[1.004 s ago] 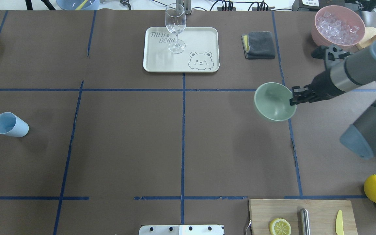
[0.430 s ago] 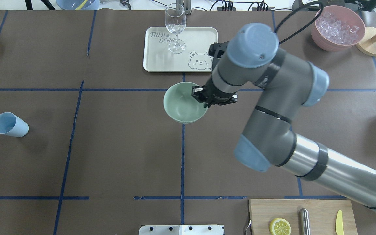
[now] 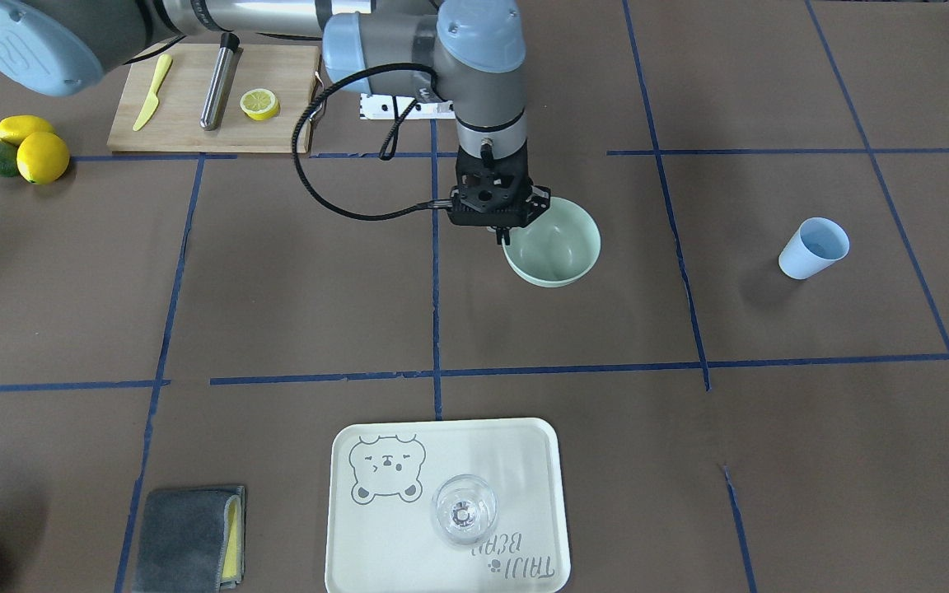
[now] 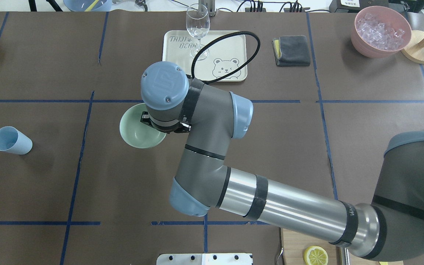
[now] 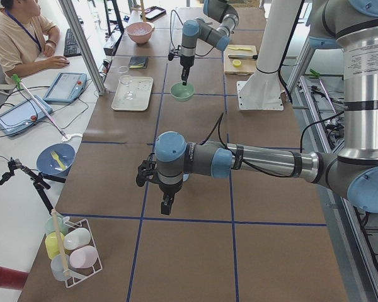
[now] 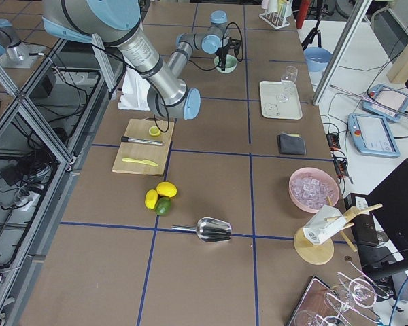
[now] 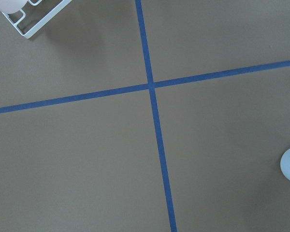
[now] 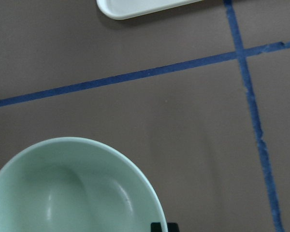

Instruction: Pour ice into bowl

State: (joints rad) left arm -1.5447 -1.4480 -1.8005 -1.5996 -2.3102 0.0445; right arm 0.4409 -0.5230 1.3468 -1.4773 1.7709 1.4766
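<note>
Brown tabletop (image 4: 271, 147), bowl (image 4: 134, 129) in right claw (image 3: 502, 237) now nearer blue cup (image 4: 11, 140).

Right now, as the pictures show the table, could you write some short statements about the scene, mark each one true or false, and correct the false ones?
1. The pale mint-green plastic bowl is empty. True.
2. The right gripper is closed on that bowl's rim. True.
3. The light blue plastic cup sits on the cream rectangular tray. False: it is on the brown table cover, well apart from the tray.
4. The clear wine glass stands on the wooden cutting board. False: it stands on the tray.
5. The round pink bowl contains ice cubes. True.
</note>
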